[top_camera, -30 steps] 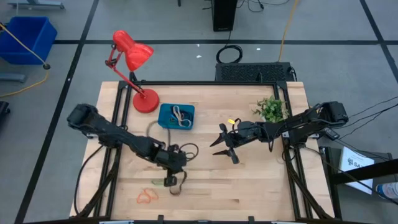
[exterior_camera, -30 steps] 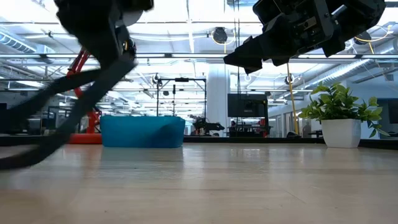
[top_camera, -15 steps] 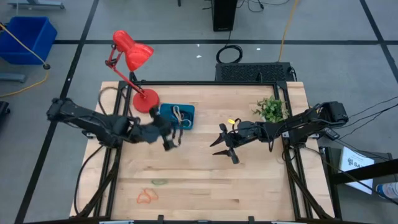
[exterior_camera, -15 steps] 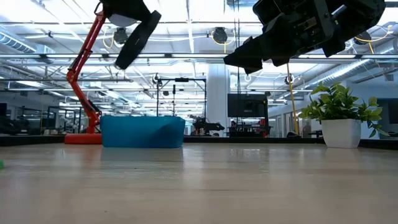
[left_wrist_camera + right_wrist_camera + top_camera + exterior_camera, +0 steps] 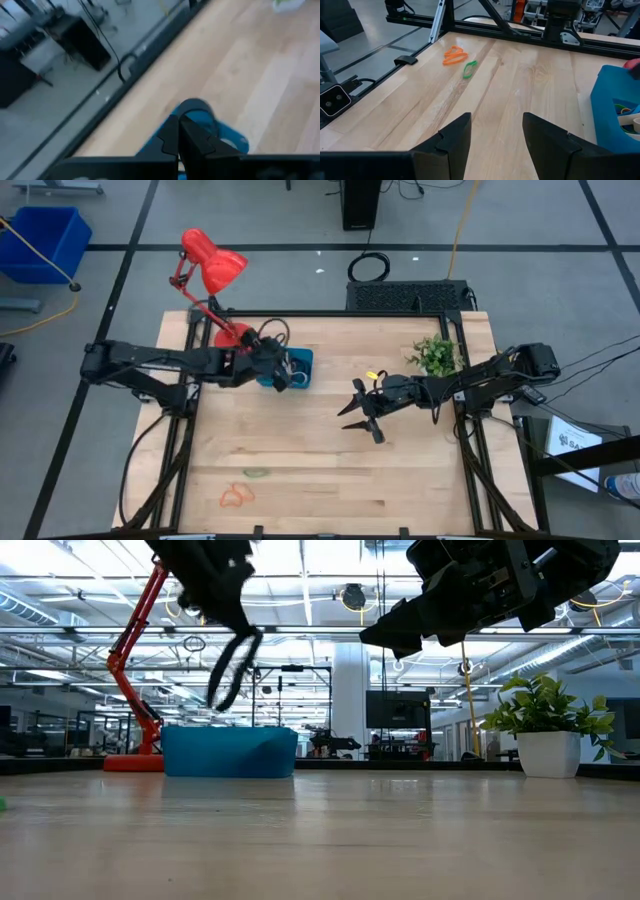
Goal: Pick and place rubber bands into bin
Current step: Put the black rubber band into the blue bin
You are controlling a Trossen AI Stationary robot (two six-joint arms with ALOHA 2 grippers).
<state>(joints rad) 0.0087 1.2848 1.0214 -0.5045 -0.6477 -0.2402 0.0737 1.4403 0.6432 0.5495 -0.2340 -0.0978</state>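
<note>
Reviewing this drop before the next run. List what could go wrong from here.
1. The black rubber band dangles from the shut left end effector over the bin; released off-centre, it may catch the rim or land outside.
2. It could cling to a finger when the jaws open.
3. The orange band and green band lie near the table's edge; a poor grasp might push them off.

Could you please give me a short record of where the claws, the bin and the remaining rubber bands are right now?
left claw: shut on a dark rubber band, hanging above the teal bin
right claw: open, empty, waiting mid-table
bin contents: several bands, colours partly hidden
loose on table: orange rubber band and green rubber band, side by side near the front edge
other items: red lamp, potted plant
</note>
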